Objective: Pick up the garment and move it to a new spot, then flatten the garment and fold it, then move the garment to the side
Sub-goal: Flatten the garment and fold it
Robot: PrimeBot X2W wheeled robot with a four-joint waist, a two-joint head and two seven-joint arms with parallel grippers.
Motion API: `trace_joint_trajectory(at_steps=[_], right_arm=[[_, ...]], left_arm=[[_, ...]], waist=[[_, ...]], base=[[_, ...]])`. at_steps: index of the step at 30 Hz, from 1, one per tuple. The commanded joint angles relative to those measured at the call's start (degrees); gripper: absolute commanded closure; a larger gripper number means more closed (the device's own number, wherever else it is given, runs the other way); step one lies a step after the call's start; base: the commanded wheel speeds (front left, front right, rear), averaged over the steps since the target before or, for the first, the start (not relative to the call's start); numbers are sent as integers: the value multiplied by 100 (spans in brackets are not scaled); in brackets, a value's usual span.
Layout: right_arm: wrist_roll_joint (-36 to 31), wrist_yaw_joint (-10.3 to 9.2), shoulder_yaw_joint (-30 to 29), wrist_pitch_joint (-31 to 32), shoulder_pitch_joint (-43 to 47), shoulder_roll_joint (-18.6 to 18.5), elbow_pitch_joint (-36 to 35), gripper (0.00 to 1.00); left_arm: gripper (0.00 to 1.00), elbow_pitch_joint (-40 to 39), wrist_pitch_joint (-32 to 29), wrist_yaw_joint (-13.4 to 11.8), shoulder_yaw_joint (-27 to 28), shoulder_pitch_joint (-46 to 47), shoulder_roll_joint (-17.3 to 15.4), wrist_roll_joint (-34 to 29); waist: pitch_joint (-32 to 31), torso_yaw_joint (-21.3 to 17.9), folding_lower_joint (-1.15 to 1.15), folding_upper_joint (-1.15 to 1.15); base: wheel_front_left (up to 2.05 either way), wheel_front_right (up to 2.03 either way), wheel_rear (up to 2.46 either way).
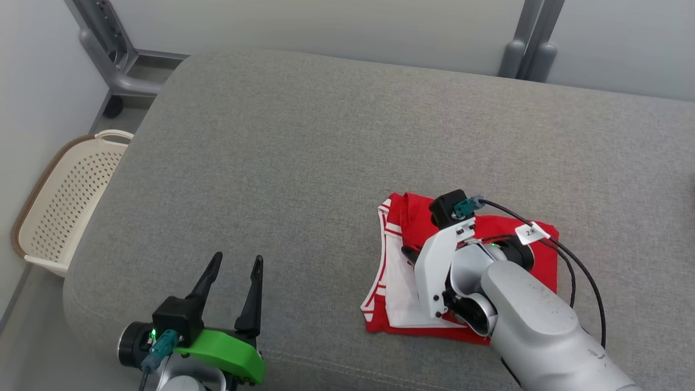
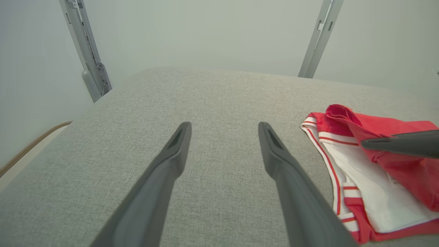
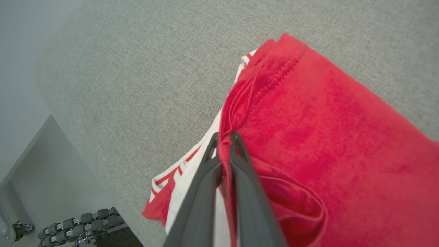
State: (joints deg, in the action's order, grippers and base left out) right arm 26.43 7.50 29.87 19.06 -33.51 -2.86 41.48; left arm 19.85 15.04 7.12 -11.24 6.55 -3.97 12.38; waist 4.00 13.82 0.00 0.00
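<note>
Right gripper [image 3: 224, 138] jaws pinched shut on a red fold of the garment [image 1: 399, 293], left gripper [image 1: 239, 258] jaws wide apart, empty, left of the garment, above grey cushion [image 1: 304, 163]

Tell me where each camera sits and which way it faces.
Head view: on the head, looking forward and down at the grey cushion and garment; left end effector lower left, right forearm lower right.
Left wrist view: on the left wrist, looking along its open fingers across the cushion toward the wall.
Right wrist view: on the right wrist, looking down the right end effector, shut on the garment.
Shared: all three see the garment.
</note>
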Motion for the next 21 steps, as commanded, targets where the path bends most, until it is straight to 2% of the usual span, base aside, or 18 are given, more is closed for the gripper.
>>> trace_joint_trajectory(at_steps=[1, 11, 12, 13, 18, 21], right_arm=[[107, -3, 75, -56, -83, -6, 37, 100], [362, -3, 351, -180, -195, -12, 323, 100], [452, -3, 385, -184, -184, -6, 298, 56], [560, -3, 393, -240, -171, -5, 228, 0], [1339, -3, 586, -437, -151, -14, -237, 0], [1404, -3, 496, -687, -319, -19, -364, 0]], left_arm=[[0, 16, 16, 23, -4, 71, 20, -37], [0, 31, 17, 26, 38, 58, 41, -13], [0, 30, 17, 24, 53, 49, 43, -16], [0, 26, 16, 21, 65, 37, 44, -17], [0, 8, 16, 13, 124, -17, 42, -40], [0, -11, 17, 5, 166, -66, 32, -57]], waist=[[38, 74, 0, 0], [49, 142, 0, 0], [45, 128, 0, 0], [39, 107, 0, 0], [-20, -36, 0, 0], [-72, -150, 0, 0]], base=[[0, 0, 0], [0, 0, 0], [0, 0, 0], [0, 0, 0], [0, 0, 0], [0, 0, 0]])
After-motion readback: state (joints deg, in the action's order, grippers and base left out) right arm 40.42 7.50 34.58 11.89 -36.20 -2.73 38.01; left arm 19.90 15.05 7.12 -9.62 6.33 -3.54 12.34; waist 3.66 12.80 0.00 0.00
